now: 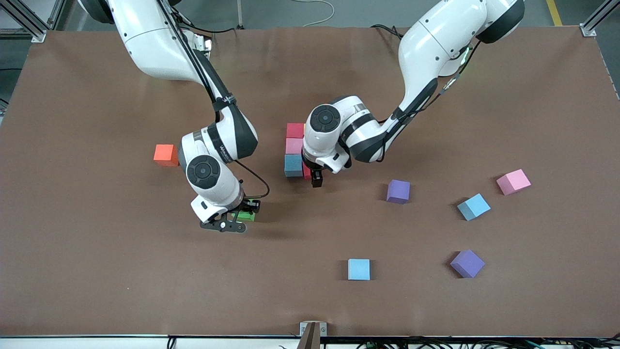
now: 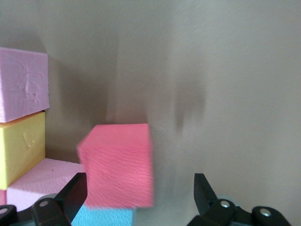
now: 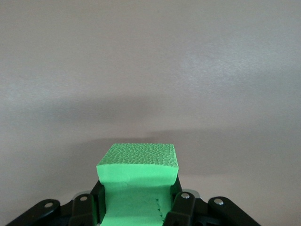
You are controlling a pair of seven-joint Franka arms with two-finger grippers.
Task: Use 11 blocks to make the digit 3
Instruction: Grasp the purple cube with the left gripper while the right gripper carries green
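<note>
Under my left gripper (image 2: 136,200), spread wide, its wrist view shows the red block (image 2: 120,165), seemingly released; right gripper (image 3: 138,207) clamps the green block (image 3: 138,172).

Robotics laboratory. Evidence: two white Franka arms (image 1: 160,43) mounted along one edge of a large brown-covered table (image 1: 97,271); aluminium extrusion frame posts (image 1: 29,22) at its corners; loose cables (image 1: 315,7) on a grey floor; yellow floor marking tape (image 1: 553,12); camera mount (image 1: 312,332) at the table's near edge.
</note>
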